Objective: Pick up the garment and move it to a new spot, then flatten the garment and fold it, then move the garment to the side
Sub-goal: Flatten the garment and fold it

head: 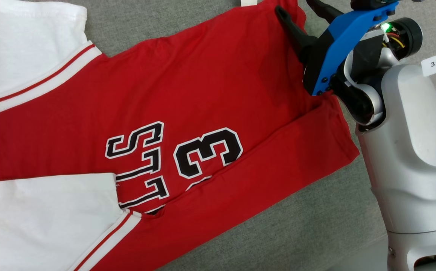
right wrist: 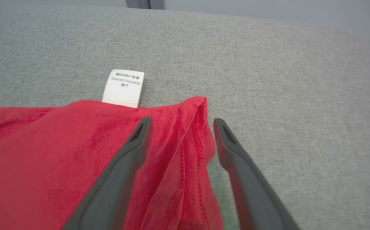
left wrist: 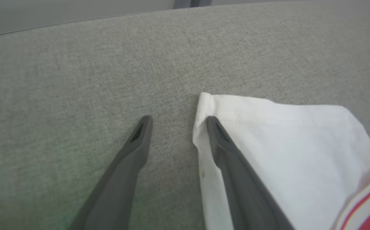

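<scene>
One red jersey [head: 218, 94] with black lettering, spread across grey woven upholstery [head: 316, 226], two white sleeves [head: 22, 45] at ten and seven o'clock, one white care label [right wrist: 123, 88] at twelve, right gripper [right wrist: 182, 123] astride the hem corner at one o'clock, left gripper [left wrist: 178, 119] astride a sleeve edge, both released, empty

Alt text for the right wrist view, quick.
The right gripper, open, straddles a hemmed corner of the red garment: one finger over cloth, the other over the grey surface. A white care label sticks out past its edge.
</scene>
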Controlling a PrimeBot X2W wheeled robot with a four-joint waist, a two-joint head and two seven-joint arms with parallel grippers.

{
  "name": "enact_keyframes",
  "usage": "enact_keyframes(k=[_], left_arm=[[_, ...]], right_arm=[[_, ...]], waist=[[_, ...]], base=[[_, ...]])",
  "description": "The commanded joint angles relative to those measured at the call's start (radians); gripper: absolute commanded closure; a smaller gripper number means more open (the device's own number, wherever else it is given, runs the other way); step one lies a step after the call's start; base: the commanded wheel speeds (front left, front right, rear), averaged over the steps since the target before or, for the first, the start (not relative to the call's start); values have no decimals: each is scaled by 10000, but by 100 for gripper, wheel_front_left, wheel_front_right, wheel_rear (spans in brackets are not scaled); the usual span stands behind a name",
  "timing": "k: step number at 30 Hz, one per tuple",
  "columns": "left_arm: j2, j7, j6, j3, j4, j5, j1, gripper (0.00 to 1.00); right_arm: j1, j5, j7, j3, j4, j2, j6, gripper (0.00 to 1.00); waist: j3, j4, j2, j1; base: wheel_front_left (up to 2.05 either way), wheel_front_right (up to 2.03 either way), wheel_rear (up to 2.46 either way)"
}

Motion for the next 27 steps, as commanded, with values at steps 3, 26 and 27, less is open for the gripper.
enact_keyframes(k=[3, 26, 27], left_arm=[[-317, 368, -115, -327, 50, -293, 318, 100], [-2332, -3218, -369, -312, 721, 706, -228, 100], [-2593, -3612, -387, -293, 847, 632, -1, 100]], right_arm=[[-326, -130, 312, -36, 28, -19, 5, 0], [-983, -1282, 985, -1260, 1103, -529, 7, 100], [-905, -1300, 853, -1304, 1107, -610, 5, 100]], waist=[[57, 69, 0, 0], [-167, 1651, 0, 0], [-261, 1758, 0, 0]], base=[[0, 0, 0], [0, 0, 0], [0, 0, 0]])
